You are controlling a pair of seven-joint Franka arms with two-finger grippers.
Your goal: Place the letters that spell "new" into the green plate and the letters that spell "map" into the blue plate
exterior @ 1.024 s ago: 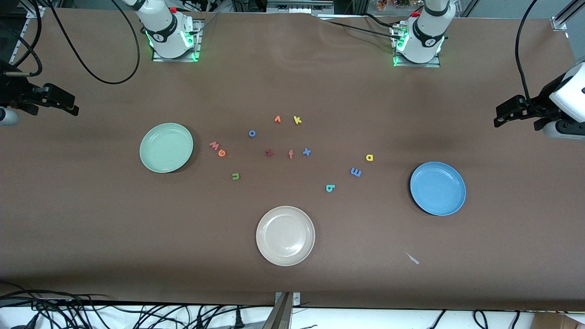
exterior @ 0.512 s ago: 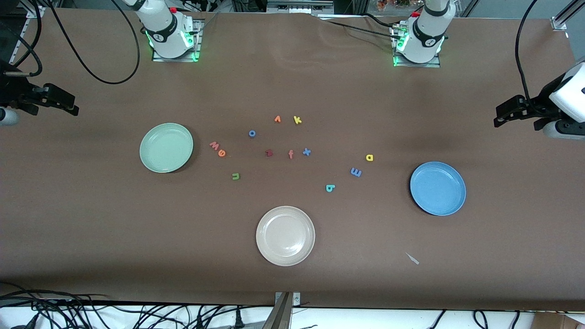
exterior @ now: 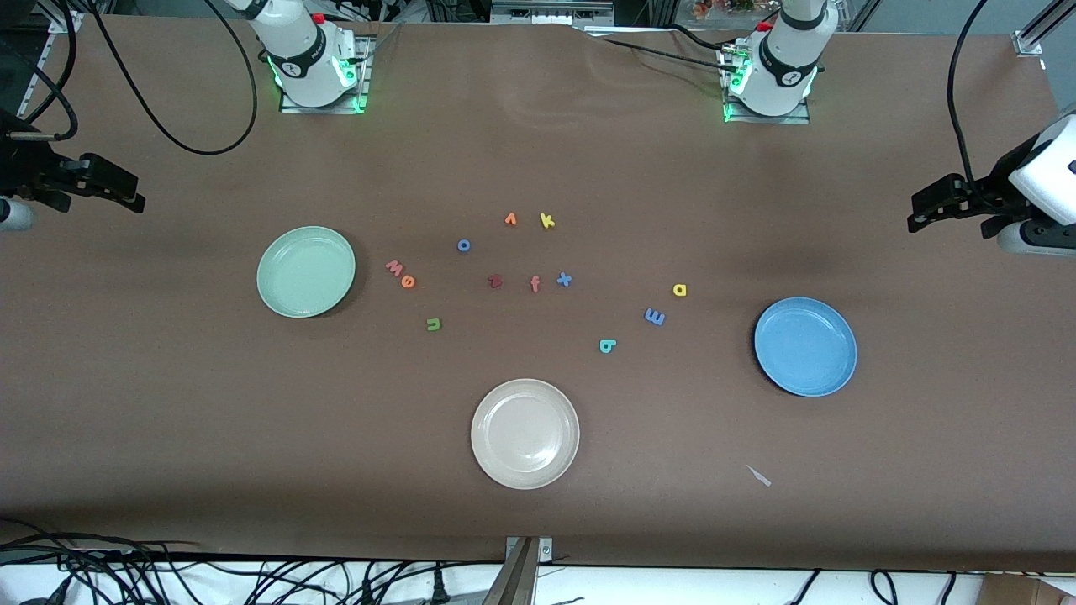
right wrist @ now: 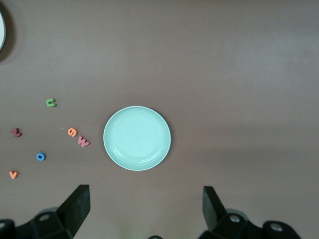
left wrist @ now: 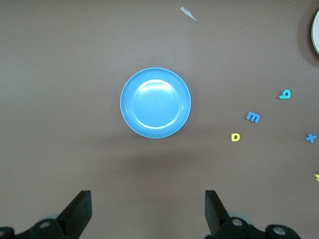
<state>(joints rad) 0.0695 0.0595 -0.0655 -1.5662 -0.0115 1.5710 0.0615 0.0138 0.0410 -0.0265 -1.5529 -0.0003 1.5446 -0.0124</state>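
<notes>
Hanging with jaws spread and nothing held, the left gripper (left wrist: 144,214) is seen over the empty blue plate (exterior: 805,346) and the right gripper (right wrist: 144,211) over the empty green plate (exterior: 306,271). All six wanted letters are left on the table between the plates; nothing is sorted yet.

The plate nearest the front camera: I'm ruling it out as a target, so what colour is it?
Cream-beige plate, clearest in the front view.
</notes>
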